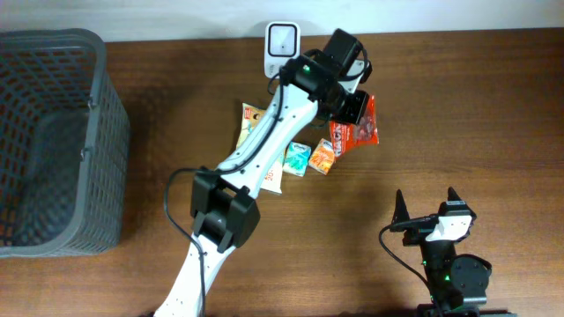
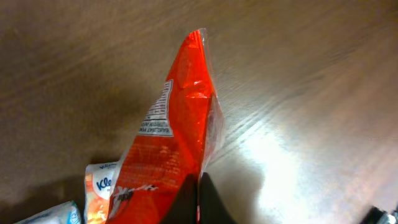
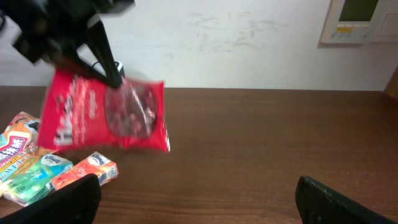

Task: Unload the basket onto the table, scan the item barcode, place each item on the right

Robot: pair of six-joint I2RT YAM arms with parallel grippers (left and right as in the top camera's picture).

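A red snack bag [image 1: 359,132] hangs above the table near the back, pinched by my left gripper [image 1: 355,107]. In the left wrist view the dark fingers [image 2: 212,202] close on the bag's [image 2: 177,143] edge, its white label facing left. The right wrist view shows the same bag [image 3: 106,115] lifted clear of the wood, held from above by the left gripper [image 3: 113,79]. A white barcode scanner [image 1: 283,42] stands at the table's back edge, just left of the gripper. My right gripper [image 1: 426,204] rests open at the front right, nothing between its fingers.
Several small packets lie below the bag: an orange tissue pack [image 1: 322,157], a green one [image 1: 297,158] and long wrappers [image 1: 253,125]. A grey mesh basket [image 1: 88,106] fills the left side. A wall panel [image 3: 359,18] shows behind the table.
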